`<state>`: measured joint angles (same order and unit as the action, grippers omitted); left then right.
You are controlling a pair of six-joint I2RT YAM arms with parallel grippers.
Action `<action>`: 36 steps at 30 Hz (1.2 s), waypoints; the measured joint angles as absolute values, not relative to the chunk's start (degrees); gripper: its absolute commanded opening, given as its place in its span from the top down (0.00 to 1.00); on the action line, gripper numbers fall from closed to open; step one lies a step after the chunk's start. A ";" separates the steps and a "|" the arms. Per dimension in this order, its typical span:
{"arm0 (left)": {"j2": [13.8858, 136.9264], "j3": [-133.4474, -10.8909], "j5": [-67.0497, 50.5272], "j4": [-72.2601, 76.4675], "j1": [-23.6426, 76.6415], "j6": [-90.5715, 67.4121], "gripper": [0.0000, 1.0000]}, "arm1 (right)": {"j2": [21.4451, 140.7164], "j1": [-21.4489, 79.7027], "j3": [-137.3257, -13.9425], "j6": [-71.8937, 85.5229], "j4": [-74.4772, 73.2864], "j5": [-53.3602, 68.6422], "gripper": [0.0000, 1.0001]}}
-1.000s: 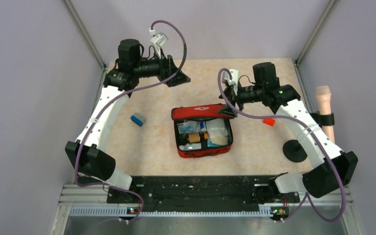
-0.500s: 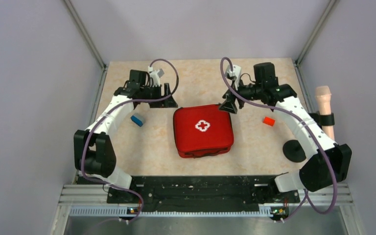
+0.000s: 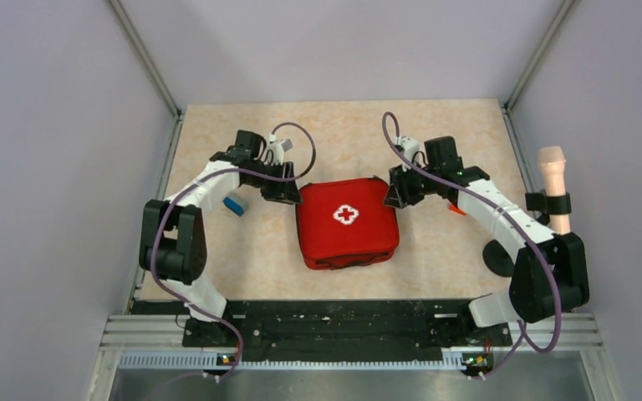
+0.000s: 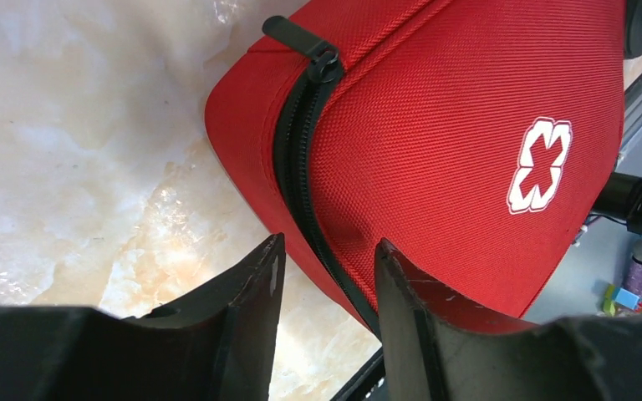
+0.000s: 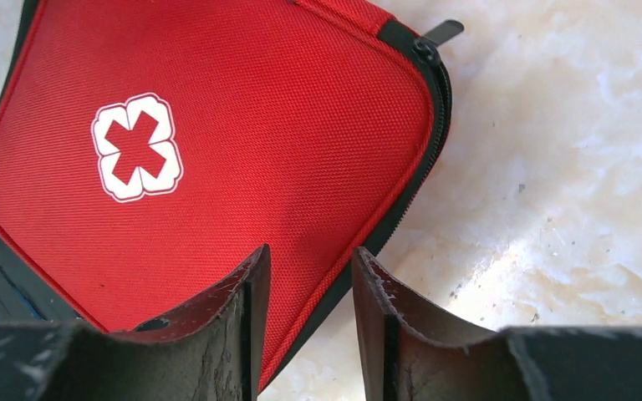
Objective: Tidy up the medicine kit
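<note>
Most of the table looks the same as it did a second ago. The big change is the medicine kit. A second ago its lid stood up and you could see the things packed inside. Now the lid is down flat and the kit lies shut in the middle of the table, with its white cross facing up.

Your two arms have moved too. They were up by the far side of the table, and now they have come down to the kit. The left gripper sits at the kit's far left corner. The right gripper sits at the far right corner.

Both sets of fingers were wide and have closed to a narrow gap. They are not pinching anything I can see. The edge of the kit shows just past each gap.

One zip pull sits at the left corner and another zip pull at the right corner. I think that means the zip is not done up yet, so zipping comes next.

The small blue box and the orange-red cap have not moved and lie outside the kit. If they belong inside, you will need to open it again.
</note>
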<state>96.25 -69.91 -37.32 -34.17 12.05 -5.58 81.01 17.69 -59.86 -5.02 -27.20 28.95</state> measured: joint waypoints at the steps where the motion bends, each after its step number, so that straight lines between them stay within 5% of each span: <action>1: 96.86 -69.84 -37.52 -34.39 12.05 -5.54 0.53 | 81.03 17.67 -59.27 -4.56 -26.94 28.51 0.61; 10: 99.94 -70.11 -40.73 -34.50 12.05 -5.21 0.67 | 82.83 16.21 -57.45 -2.33 -21.82 26.87 0.71; 14: 100.86 -70.35 -42.04 -34.52 11.42 -5.15 0.83 | 84.47 14.70 -55.55 -1.34 -19.46 27.44 0.93; 16: 101.54 -70.81 -42.72 -34.81 11.20 -5.37 0.91 | 84.93 14.20 -54.87 -0.69 -18.04 29.47 0.96; 18: 102.26 -71.55 -43.09 -35.73 10.94 -5.78 0.99 | 84.93 14.09 -54.17 -0.54 -16.71 30.76 0.96; 25: 107.55 -79.33 -42.87 -42.02 10.76 -3.25 1.00 | 85.56 12.53 -52.07 -1.28 -12.91 38.26 0.95; 28: 113.01 -88.05 -41.80 -44.16 10.66 0.78 1.00 | 86.89 11.79 -52.05 -3.70 -12.93 43.66 0.82; 32: 124.95 -108.57 -38.70 -46.65 10.81 7.11 0.57 | 88.05 12.29 -52.07 -5.52 -14.63 49.98 0.65; 36: 132.14 -123.72 -31.22 -45.43 10.96 11.09 0.37 | 88.05 12.45 -52.18 -4.86 -15.94 51.99 0.58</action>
